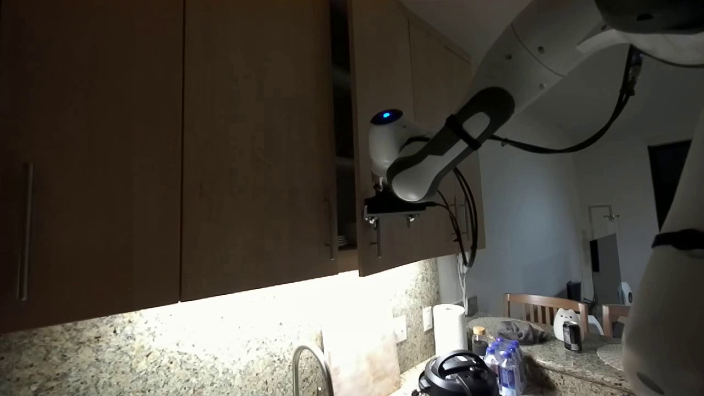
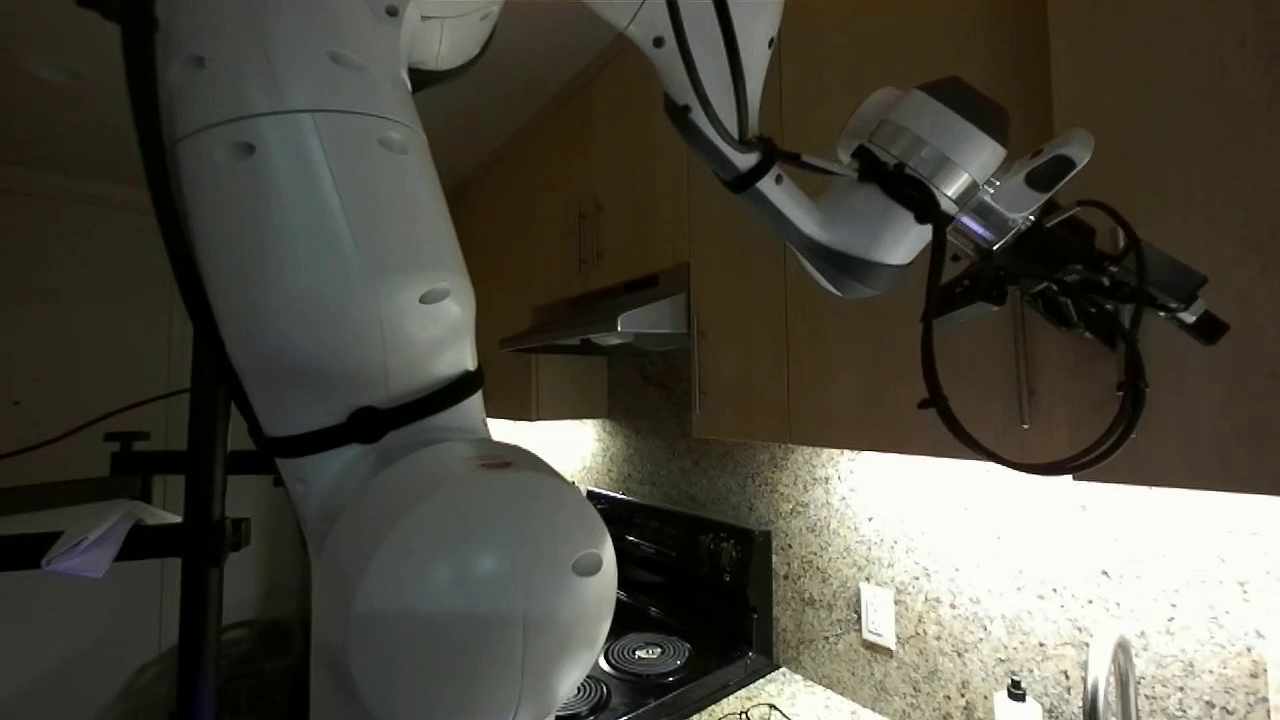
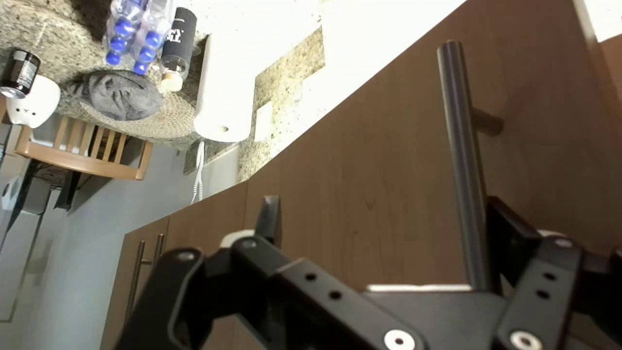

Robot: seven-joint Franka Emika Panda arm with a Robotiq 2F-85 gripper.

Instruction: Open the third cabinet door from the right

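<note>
No whole word legible. Wrist view: dark bottle point(image 3: 179, 52), pale letters on its label point(image 3: 181, 32), turned and incomplete. Exterior view: black can point(image 1: 572, 336) toward far edge of counter point(image 1: 544, 355), light print too small to read; water bottles point(image 1: 505, 360), blue marking blurred.

A black metal two-fingered gripper point(image 3: 382, 211) holds its jaws spread wide, the narrow dark fingers point(image 3: 270, 221) well apart. Behind the jaws sits the rounded white wrist point(image 2: 930, 145), with a blue light point(image 1: 386, 115) in an exterior view. Farther back from the jaws, the thick white segmented robot arm point(image 2: 320, 230) is bent; black cables point(image 2: 1132, 395) loop near the jaws.
</note>
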